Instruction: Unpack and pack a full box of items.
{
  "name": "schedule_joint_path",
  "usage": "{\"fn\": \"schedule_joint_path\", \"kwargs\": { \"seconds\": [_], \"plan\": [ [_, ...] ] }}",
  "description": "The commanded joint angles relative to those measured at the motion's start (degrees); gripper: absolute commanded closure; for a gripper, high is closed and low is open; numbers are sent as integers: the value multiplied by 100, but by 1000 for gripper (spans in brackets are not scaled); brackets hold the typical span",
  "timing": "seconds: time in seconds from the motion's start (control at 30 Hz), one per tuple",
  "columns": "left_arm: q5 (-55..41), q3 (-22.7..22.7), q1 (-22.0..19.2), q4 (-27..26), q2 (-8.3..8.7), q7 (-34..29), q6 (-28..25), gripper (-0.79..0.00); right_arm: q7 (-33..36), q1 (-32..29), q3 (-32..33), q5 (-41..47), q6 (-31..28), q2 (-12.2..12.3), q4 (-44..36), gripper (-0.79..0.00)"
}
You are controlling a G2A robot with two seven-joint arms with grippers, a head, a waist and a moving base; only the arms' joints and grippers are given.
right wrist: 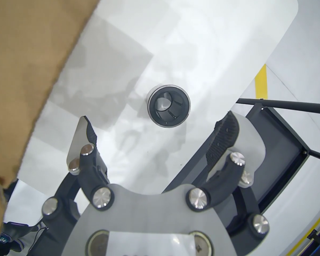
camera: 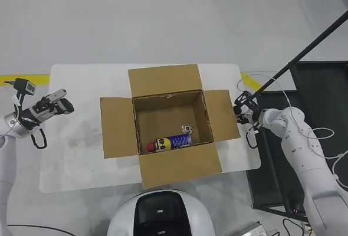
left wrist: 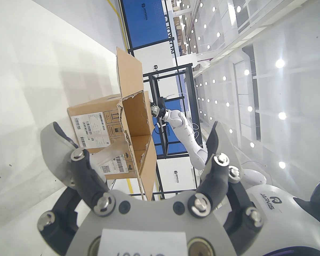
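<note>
Cardboard box sits mid-counter, all four flaps folded out. Inside, a blue-yellow spray can lies on its side with a small round item just beside it. Left pincer is wide and empty, near the counter's left edge. Right pincer is wide and empty beside the right flap, above a small black cylinder standing on the counter.
</note>
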Motion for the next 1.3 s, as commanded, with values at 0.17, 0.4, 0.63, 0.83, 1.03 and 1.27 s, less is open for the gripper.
{"fn": "schedule_joint_path", "kwargs": {
  "seconds": [0.17,0.4,0.63,0.83,1.03,1.27],
  "plan": [
    [0,0,0,0,0,0,0,-785,72,402,-313,207,154,-138,614,-785],
    [0,0,0,0,0,0,0,-785,22,702,-625,387,74,-282,1149,-634],
    [0,0,0,0,0,0,0,-785,-111,929,-863,394,96,-396,1577,0],
    [0,0,0,0,0,0,0,-785,-282,1043,-918,381,50,-426,1762,0],
    [0,0,0,0,0,0,0,-785,-483,1015,-712,210,81,-308,1556,0],
    [0,0,0,0,0,0,0,-785,-501,550,19,-74,347,10,172,0]
  ]
}}
